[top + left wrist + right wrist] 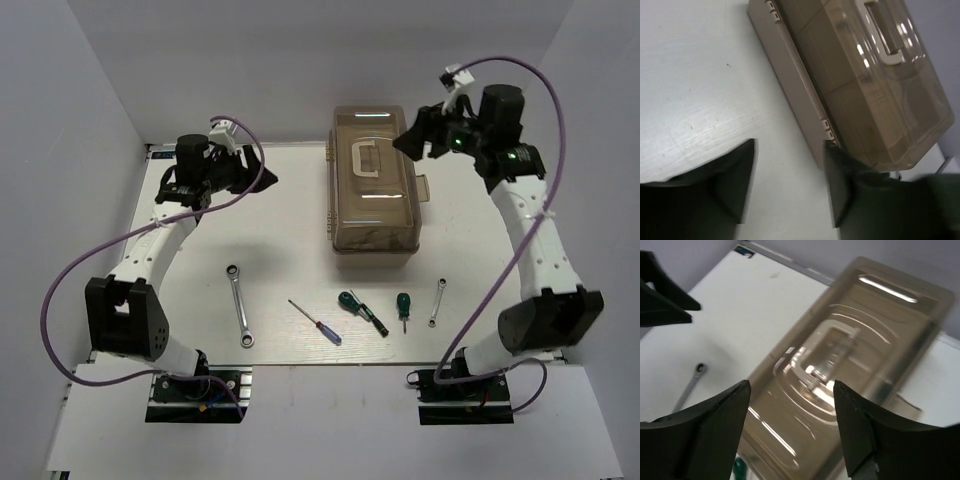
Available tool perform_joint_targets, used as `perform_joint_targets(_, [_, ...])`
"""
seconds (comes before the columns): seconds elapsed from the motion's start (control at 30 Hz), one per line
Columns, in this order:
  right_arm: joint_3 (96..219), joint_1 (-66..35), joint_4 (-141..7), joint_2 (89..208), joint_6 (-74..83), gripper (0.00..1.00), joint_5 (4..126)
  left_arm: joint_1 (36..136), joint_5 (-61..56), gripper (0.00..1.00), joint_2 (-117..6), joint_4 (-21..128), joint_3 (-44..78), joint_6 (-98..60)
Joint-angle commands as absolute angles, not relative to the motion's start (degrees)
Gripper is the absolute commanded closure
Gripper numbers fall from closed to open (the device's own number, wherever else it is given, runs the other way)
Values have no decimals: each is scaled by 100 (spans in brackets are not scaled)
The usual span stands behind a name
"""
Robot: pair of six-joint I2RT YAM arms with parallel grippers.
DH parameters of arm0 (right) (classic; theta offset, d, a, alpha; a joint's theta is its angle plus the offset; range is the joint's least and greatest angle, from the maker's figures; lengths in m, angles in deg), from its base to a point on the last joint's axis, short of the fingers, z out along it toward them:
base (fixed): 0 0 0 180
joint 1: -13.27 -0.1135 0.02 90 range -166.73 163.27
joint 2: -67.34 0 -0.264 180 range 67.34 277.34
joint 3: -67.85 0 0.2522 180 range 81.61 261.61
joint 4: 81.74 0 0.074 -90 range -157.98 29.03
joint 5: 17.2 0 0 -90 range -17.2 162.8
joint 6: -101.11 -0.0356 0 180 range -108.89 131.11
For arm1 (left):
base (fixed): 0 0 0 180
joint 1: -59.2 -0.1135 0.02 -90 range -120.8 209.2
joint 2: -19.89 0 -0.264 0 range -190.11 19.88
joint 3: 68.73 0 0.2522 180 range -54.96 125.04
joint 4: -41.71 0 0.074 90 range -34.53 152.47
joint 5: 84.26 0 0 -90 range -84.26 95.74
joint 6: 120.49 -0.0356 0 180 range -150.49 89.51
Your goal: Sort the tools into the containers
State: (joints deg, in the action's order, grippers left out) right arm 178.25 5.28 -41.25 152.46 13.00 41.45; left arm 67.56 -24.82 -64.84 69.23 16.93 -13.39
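Observation:
The toolbox stands shut at the middle back, with a smoky brown lid and handle. Six tools lie in a row near the front: long wrench, red-and-blue screwdriver, three green-handled screwdrivers, short wrench. My left gripper is open and empty, left of the box; its wrist view shows the box's side. My right gripper is open and empty, raised above the lid. The long wrench also shows there. No separate beige trays are in view.
White walls enclose the table at the left, back and right. The arms' bases stand at the near edge. The box's front latch sticks out on its right side.

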Motion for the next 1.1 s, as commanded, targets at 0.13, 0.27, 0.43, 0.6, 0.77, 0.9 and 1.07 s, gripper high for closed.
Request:
perform_joint_targets(0.13, [18453, -315, -4609, 16531, -698, 18, 3965, 6773, -3354, 12, -6792, 6339, 2141, -1028])
perform_joint_targets(0.27, [18839, -528, -4556, 16981, -1067, 19, 4598, 6825, -3653, 12, -7011, 6022, 2194, -712])
perform_joint_targets(0.43, [19042, -825, -4346, 17202, -1112, 24, 5643, 6878, -3784, 16, -7117, 5793, 2194, -650])
perform_joint_targets(0.6, [18806, -792, -4047, 17272, -1253, 27, 6190, 6931, -3899, 23, -7249, 5574, 2351, -527])
perform_joint_targets(0.77, [18585, -862, -3959, 17263, -1402, 27, 6243, 6984, -4013, 24, -7424, 5161, 2528, -342])
perform_joint_targets(0.9, [18489, -879, -3941, 17351, -1534, 28, 6217, 6984, -4014, 24, -7477, 5108, 2967, -263])
perform_joint_targets(1.07, [18471, -958, -3898, 17535, -1692, 31, 6208, 6984, -4066, 24, -7530, 5231, 3301, -263])
